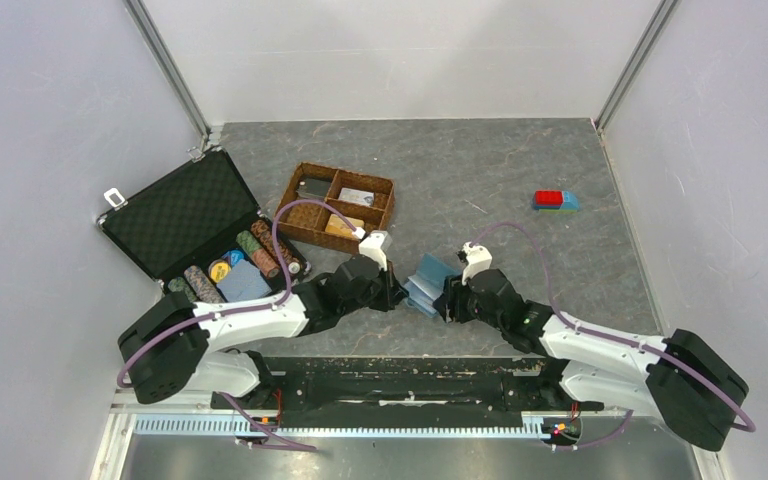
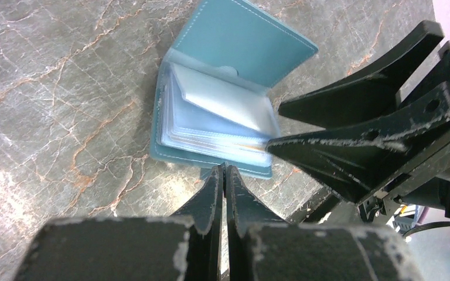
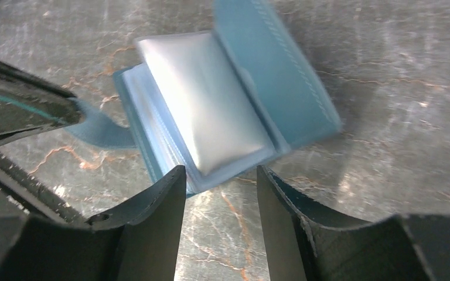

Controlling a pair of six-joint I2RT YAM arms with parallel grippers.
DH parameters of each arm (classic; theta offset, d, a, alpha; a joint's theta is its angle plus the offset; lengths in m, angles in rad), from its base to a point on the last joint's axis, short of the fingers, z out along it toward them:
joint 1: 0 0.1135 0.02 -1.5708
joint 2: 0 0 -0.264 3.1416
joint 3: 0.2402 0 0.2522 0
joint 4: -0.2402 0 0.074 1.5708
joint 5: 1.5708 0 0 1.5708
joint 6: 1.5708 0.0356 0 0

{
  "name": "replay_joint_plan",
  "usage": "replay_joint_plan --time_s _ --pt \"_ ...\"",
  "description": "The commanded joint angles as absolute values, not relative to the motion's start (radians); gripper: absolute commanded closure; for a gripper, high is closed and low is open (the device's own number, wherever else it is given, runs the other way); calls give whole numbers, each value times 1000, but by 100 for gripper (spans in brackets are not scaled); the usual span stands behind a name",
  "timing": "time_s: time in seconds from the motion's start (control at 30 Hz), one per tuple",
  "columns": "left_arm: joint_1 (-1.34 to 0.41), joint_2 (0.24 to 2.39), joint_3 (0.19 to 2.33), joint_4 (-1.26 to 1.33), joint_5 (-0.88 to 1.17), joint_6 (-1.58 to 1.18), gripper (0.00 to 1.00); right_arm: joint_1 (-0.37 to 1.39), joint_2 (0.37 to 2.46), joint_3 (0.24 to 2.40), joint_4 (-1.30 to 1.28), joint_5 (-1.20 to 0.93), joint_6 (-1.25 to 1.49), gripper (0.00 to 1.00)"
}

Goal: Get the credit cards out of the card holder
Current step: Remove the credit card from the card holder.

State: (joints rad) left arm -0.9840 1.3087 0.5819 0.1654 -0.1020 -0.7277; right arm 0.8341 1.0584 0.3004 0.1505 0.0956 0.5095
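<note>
The light-blue bifold card holder (image 1: 432, 272) is partly hidden between the left gripper (image 1: 398, 294) and right gripper (image 1: 448, 300) in the top view. The credit cards (image 2: 247, 144) are concealed by cloudy plastic sleeves (image 2: 222, 105); only 1 thin orange edge is seen.

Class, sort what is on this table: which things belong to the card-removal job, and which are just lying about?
Job: card holder, credit card edge inside it, left claw, right claw.
Lying about: wicker tray, black case, poker chips, red-and-blue toy block.

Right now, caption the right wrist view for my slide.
Open right claw poised at the near edge of the opened holder.
</note>
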Motion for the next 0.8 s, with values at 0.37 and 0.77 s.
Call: replay_joint_plan --time_s 0.37,0.77 --pt "-988 1234 510 191 -117 -768 98 830 1034 390 42 276 468 50" --pt "-988 1163 464 206 -101 -776 98 797 955 493 32 -68 339 51"
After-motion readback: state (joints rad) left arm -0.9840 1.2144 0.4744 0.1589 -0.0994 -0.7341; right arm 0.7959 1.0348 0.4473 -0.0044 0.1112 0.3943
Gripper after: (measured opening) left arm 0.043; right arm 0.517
